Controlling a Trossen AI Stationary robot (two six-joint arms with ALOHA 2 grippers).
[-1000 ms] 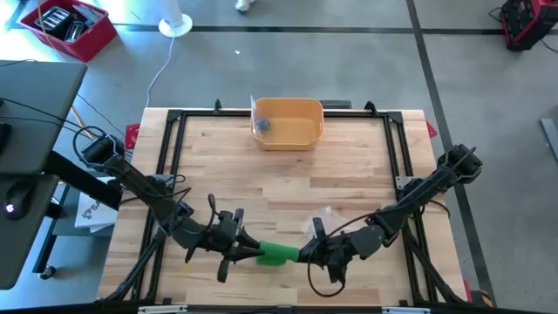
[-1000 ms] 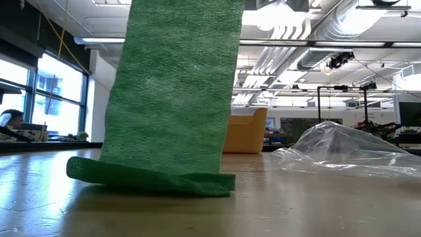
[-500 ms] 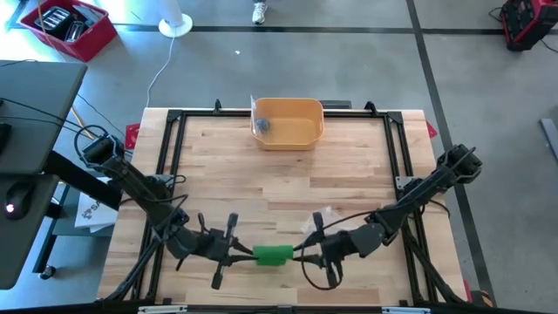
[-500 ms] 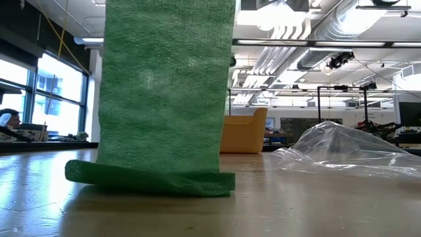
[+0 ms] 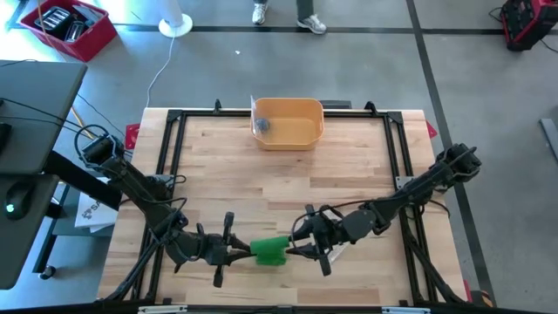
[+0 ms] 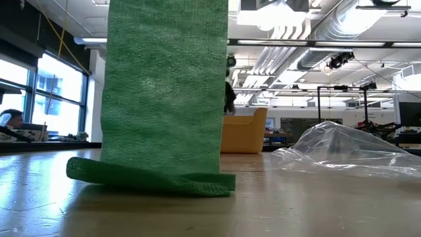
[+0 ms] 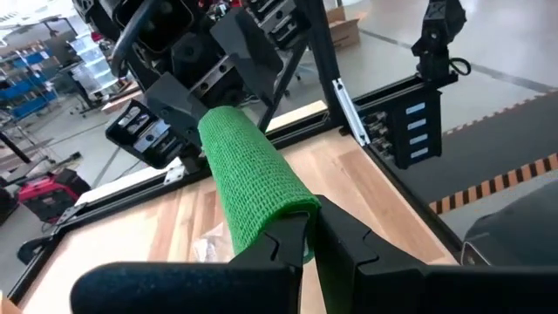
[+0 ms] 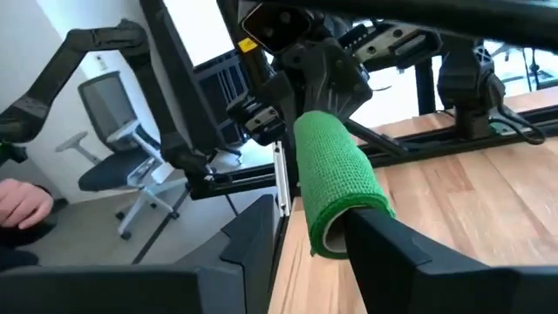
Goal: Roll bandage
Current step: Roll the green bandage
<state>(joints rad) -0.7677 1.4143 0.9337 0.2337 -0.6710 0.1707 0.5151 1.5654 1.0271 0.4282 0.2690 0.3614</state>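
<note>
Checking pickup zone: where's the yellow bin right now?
High view: the yellow bin sits at the table's far edge, about centre, well away from the green bandage near the front edge.

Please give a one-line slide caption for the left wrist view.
Left pincer shut on one end of the green mesh bandage roll above the wooden table.

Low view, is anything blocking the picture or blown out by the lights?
Low view: the green bandage hangs close to the lens and fills the left-centre, hiding what is behind it; the ceiling lights glare white. The clear plastic wrap catches bright highlights. High view: light is even, with soft shadows under the arms.
</note>
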